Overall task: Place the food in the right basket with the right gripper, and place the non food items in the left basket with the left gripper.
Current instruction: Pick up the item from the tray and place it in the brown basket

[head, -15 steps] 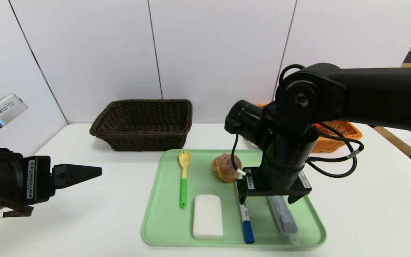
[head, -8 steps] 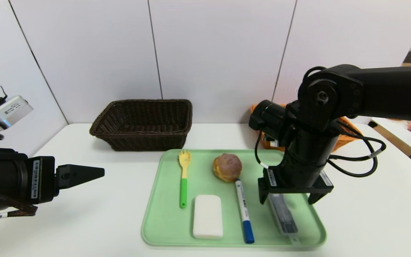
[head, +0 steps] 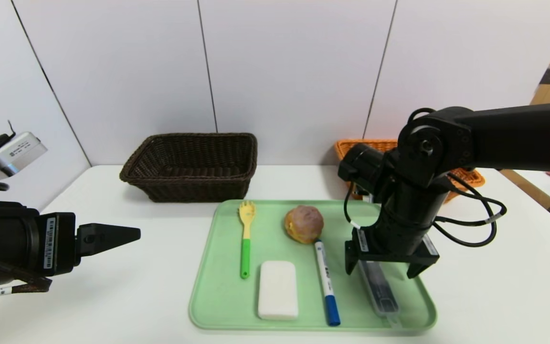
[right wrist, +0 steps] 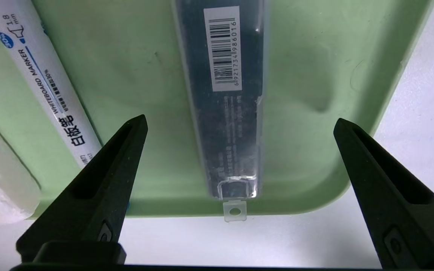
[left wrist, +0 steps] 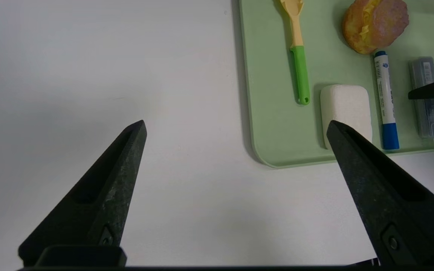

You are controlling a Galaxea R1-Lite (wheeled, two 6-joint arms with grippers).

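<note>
A green tray (head: 217, 306) holds a yellow-and-green fork (head: 245, 239), a brown pastry (head: 303, 223), a white block (head: 278, 289), a whiteboard marker (head: 326, 282) and a clear plastic case (head: 379, 289). My right gripper (head: 382, 270) is open and empty, hanging low over the case (right wrist: 224, 98), one finger on each side of it, with the marker (right wrist: 47, 86) beside it. My left gripper (head: 132, 234) is open and empty over bare table left of the tray (left wrist: 262, 143). The dark brown basket (head: 194, 165) stands back left, the orange basket (head: 466, 179) back right.
The white table (head: 112, 296) stretches around the tray. A white wall stands right behind both baskets. My right arm (head: 494, 134) reaches in from the right and hides part of the orange basket.
My right gripper has moved right from beside the pastry to over the clear case and dropped slightly. The pastry and marker are now uncovered. My left gripper has barely moved.
</note>
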